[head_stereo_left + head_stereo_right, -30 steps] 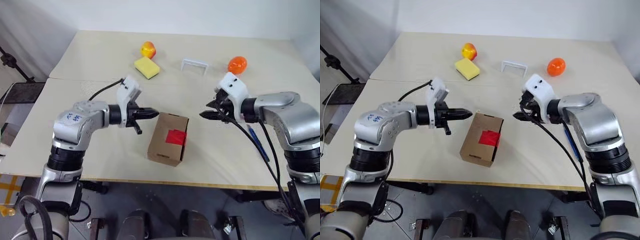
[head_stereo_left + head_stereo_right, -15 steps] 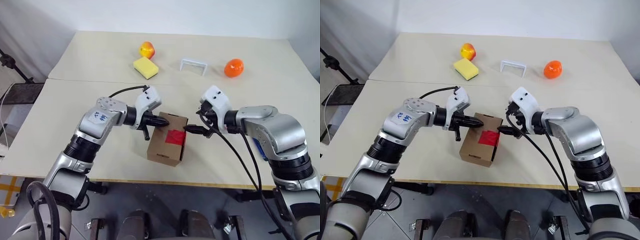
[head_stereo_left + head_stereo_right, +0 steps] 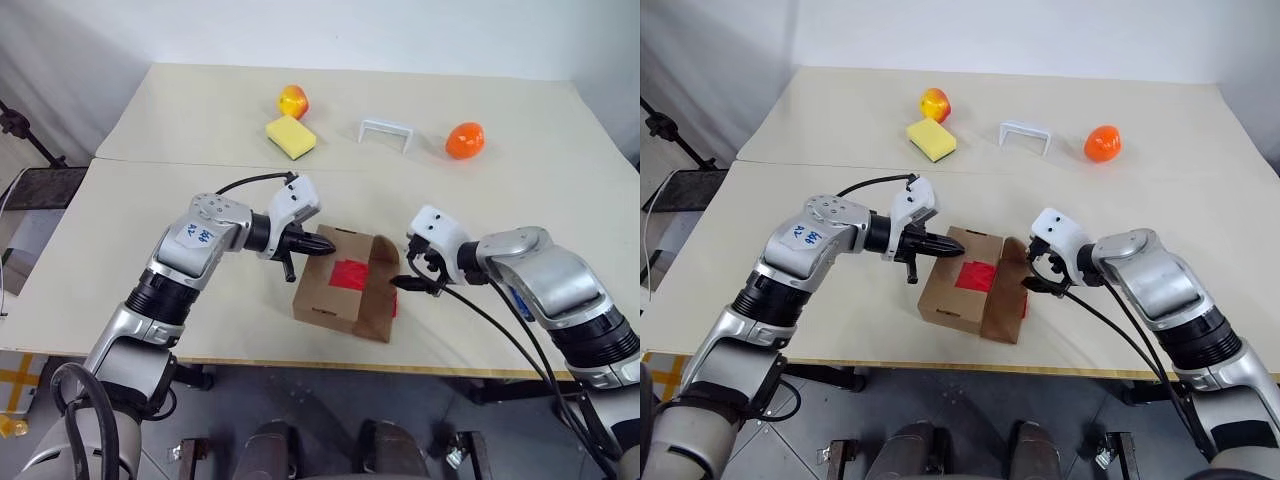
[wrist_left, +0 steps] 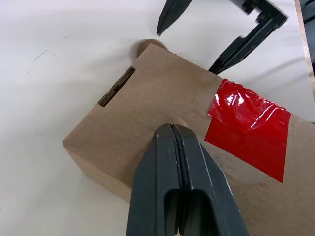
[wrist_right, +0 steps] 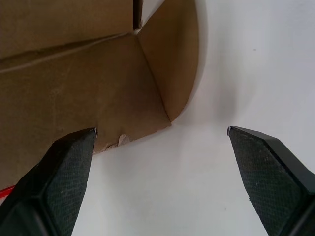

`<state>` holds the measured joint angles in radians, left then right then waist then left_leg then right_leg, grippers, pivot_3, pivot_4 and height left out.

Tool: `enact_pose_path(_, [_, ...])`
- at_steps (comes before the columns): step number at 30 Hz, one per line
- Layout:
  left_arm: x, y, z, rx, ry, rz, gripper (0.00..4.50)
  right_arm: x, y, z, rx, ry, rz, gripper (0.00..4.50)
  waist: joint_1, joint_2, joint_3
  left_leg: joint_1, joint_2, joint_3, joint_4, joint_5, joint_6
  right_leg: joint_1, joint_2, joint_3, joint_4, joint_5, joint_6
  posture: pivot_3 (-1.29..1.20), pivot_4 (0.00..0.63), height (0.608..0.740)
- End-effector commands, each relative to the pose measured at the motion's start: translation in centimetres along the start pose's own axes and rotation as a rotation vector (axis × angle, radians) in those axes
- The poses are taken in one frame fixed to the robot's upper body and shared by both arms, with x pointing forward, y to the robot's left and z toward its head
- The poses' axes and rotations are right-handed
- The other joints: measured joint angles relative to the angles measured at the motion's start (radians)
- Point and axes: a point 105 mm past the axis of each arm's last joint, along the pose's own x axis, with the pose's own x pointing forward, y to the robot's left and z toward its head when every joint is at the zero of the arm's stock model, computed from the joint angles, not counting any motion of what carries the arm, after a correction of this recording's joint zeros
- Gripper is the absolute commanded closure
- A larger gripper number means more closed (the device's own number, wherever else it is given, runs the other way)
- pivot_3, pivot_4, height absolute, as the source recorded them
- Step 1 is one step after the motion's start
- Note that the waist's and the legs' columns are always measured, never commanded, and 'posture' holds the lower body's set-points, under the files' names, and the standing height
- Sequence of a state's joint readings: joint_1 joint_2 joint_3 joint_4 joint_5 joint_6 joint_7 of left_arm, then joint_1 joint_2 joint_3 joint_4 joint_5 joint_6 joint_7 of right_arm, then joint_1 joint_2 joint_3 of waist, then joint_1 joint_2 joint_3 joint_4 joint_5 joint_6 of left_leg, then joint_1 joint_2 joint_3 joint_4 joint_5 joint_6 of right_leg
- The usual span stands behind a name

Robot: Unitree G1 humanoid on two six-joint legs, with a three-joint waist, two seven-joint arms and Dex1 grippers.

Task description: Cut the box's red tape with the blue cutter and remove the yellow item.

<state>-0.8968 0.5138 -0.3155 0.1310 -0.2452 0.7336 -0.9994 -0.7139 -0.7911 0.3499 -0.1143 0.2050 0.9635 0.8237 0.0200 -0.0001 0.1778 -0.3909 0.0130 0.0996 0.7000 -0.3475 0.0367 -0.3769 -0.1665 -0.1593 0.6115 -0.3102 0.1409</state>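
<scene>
The box (image 3: 345,285) sits near the bench's (image 3: 180,130) front edge, side flap open. Left gripper (image 4: 172,135), fingers pinched together, pins its top; right gripper (image 5: 160,130) gapes wide beside the flap. Reach inside gently, keeping the box pinned.

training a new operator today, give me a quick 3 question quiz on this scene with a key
1. True or false: the left tool is shut, its tips on the box.
2. Which fits the right tool? A) shut on the red tape B) open beside the box's hanging side flap C) holding the yellow sponge
3. What colour is the tape on the box top?

Key: 1 true; 2 B; 3 red
</scene>
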Motion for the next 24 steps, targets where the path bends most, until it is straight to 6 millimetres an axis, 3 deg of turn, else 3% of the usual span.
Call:
enact_pose_path(1, [0.2,-0.3,-0.9,-0.014,0.035,-0.002,4.50,0.3,0.2,-0.2,-0.070,0.020,0.008,0.06,0.001,0.000,0.000,0.000,0.000,0.000,0.000,0.000,0.000,0.000,0.000,0.000,0.000,0.000,0.000,0.00,0.150,0.740])
enact_pose_path(5, [0.1,-0.3,-1.0,-0.021,0.034,0.004,4.50,0.5,0.2,-2.0,-0.147,0.094,0.008,0.06,0.002,0.000,0.000,0.000,0.000,0.000,0.000,0.000,0.000,0.000,0.000,0.000,0.000,0.000,0.000,0.00,0.150,0.740])
enact_pose_path(8, [0.1,-0.2,-1.0,-0.025,0.035,0.010,4.50,-0.2,-0.3,-2.2,-0.100,0.078,0.001,0.06,0.004,-0.001,-0.001,0.000,0.000,-0.001,0.000,0.000,0.000,0.001,0.000,0.000,0.000,0.000,0.000,0.00,0.150,0.740])
enact_pose_path(10, [0.1,-0.3,-1.1,-0.029,0.034,0.013,4.50,-1.8,-1.0,-1.9,0.057,0.014,-0.005,0.06,0.008,-0.001,-0.001,0.000,0.000,-0.002,0.000,0.000,0.000,0.001,0.000,0.000,0.000,0.000,0.000,0.00,0.150,0.740])
enact_pose_path(15, [0.2,-0.3,-1.2,-0.031,0.031,0.014,4.50,-3.9,-1.8,-1.0,0.422,-0.112,0.039,0.06,0.004,-0.001,-0.001,0.000,0.000,-0.002,0.001,0.000,0.000,0.001,0.000,0.000,0.000,0.000,0.000,0.00,0.150,0.740])
enact_pose_path(20, [0.4,-0.5,-1.2,-0.032,0.029,0.007,4.50,-3.8,-1.3,0.4,0.703,-0.244,0.181,0.06,0.002,-0.001,-0.001,0.000,0.001,-0.001,0.001,0.000,0.000,0.001,0.001,0.000,0.000,0.000,0.000,0.00,0.150,0.740])
enact_pose_path(24, [0.6,-0.5,-1.0,-0.027,0.028,0.003,4.50,-2.3,0.3,-0.1,0.832,-0.209,0.304,0.06,0.006,-0.001,-0.001,0.000,0.000,-0.001,0.001,0.000,0.000,0.001,0.001,0.000,0.001,0.000,0.000,0.00,0.150,0.740])
